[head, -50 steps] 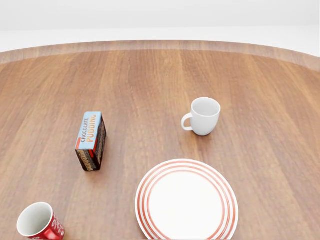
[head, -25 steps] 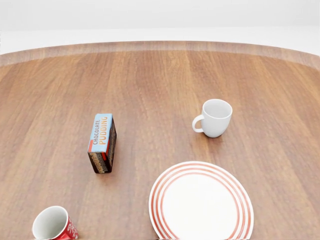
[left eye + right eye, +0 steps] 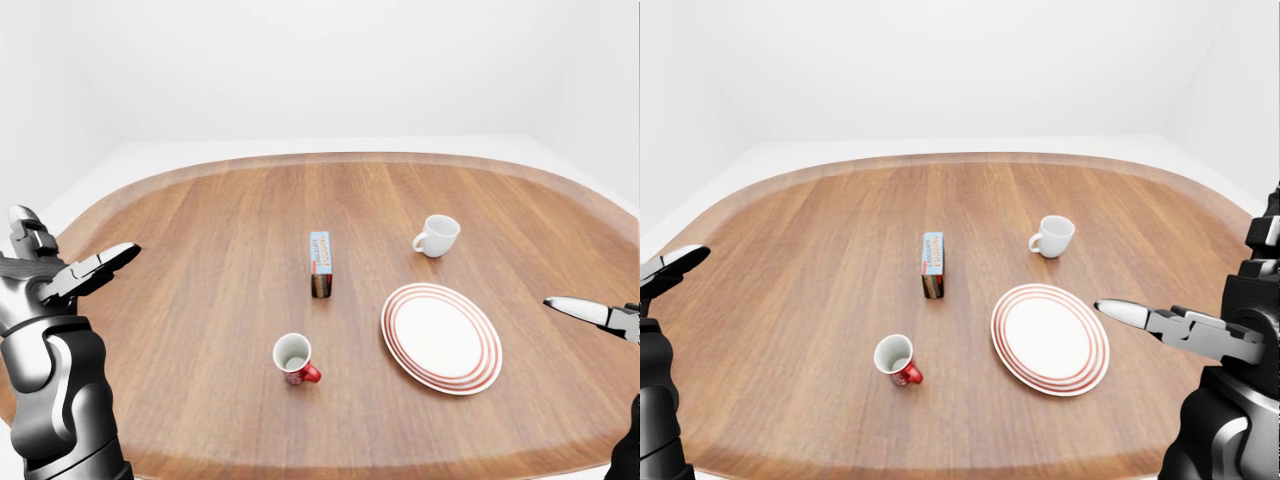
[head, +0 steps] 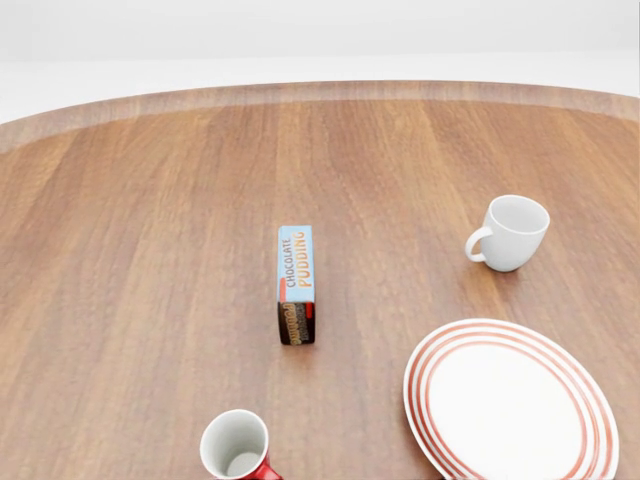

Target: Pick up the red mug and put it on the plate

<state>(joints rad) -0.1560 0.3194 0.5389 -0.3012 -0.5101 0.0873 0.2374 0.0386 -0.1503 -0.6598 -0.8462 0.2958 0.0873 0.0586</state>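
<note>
red mug [image 3: 294, 358] – upright on the desk [image 3: 200, 230], near its lower edge, well apart from the plate [image 3: 441, 336] to its right. pudding box [image 3: 321, 264], white mug [image 3: 437, 235] above. left hand [image 3: 88, 272], right hand [image 3: 1160, 322] – fingers apparently spread, empty, over opposite desk edges.

Mug [image 3: 295, 358] left of plate [image 3: 441, 336], box [image 3: 321, 264] above.

Red mug [image 3: 295, 359], white inside; white plate [image 3: 441, 337], red concentric rim rings; plain white mug [image 3: 438, 235]; blue-topped, dark-sided pudding box [image 4: 296, 284]; brown wood-grain table [image 3: 200, 240].
</note>
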